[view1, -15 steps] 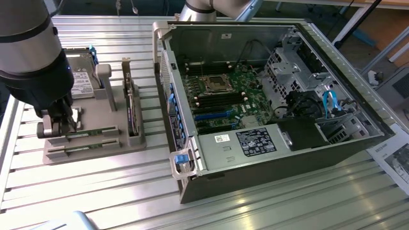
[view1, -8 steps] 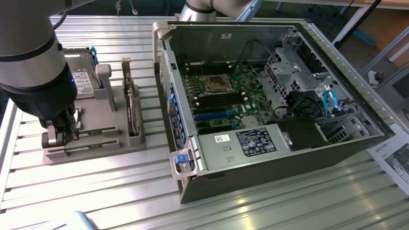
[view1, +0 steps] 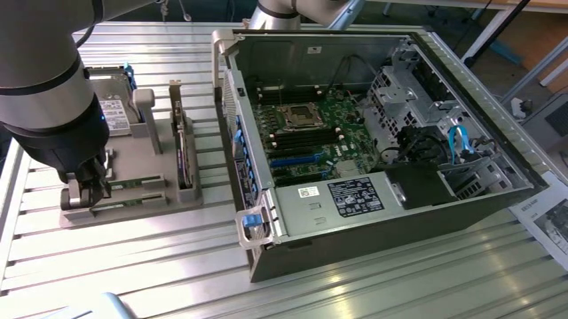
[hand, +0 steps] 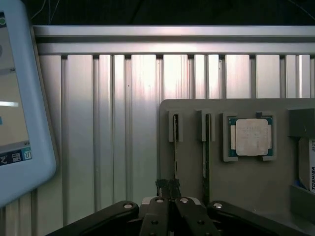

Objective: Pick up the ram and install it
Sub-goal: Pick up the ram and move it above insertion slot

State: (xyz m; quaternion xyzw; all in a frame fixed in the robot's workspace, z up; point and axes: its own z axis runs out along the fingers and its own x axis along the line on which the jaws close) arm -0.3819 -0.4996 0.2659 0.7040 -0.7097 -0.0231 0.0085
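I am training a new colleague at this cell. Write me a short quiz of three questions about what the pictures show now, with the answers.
1. True or false: the computer case has its side open, so the board inside can be seen.
2. Which of these lies in the grey holder? A) a processor B) a fan C) a battery
3. Fill in: the pincer is closed above the ___, which stands in a slot of the holder.

Key: 1 true; 2 A; 3 ram.
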